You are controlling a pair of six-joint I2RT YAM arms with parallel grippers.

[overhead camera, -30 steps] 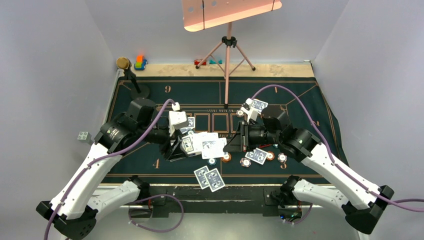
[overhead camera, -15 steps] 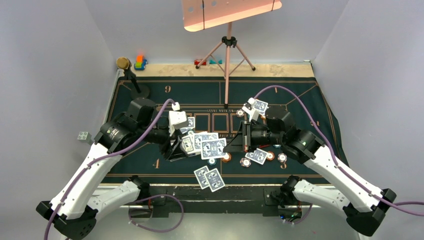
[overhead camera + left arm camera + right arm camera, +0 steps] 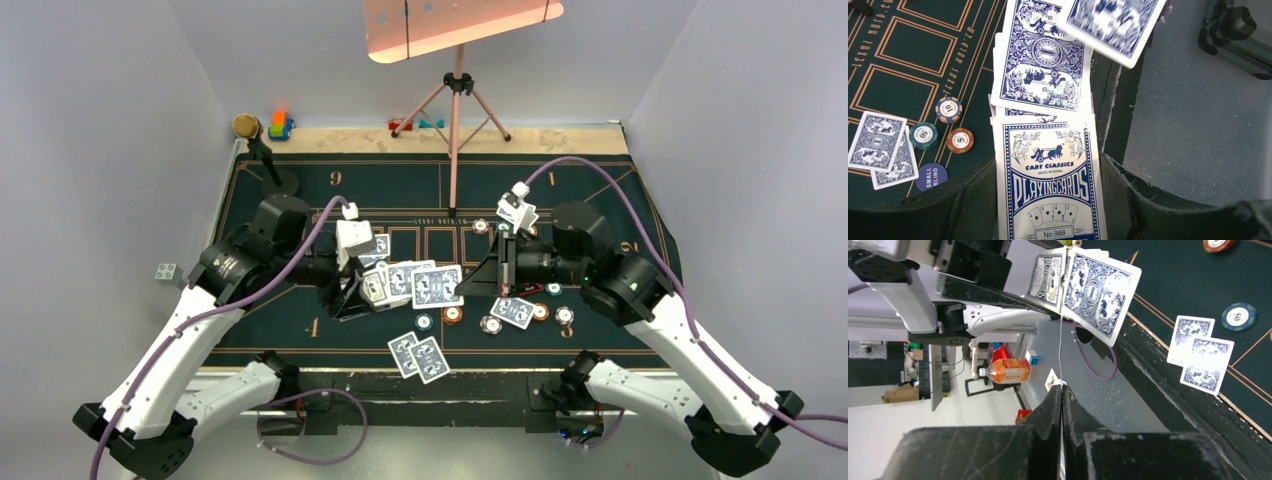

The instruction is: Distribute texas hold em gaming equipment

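My left gripper (image 3: 352, 292) is shut on a blue and white playing-card box (image 3: 1048, 175), one black finger (image 3: 965, 200) on each side. Blue-backed cards (image 3: 1040, 65) fan out of the box's top. My right gripper (image 3: 1062, 390) is shut on a single card (image 3: 437, 287) at the fan's right end; the right wrist view shows that card edge-on. Two cards (image 3: 420, 357) lie at the mat's near edge and another card (image 3: 515, 312) lies among poker chips (image 3: 490, 324). In the left wrist view, chips (image 3: 948, 109) and a small blind disc (image 3: 931, 176) rest on the mat.
A pink board on a tripod (image 3: 455, 150) stands at mid-back of the green poker mat (image 3: 300, 190). A gold-topped black stand (image 3: 258, 150) is at the back left. Toy blocks (image 3: 280, 125) sit beyond the mat.
The right gripper closed on a card at the fan and has risen with it. The left arm has held still.
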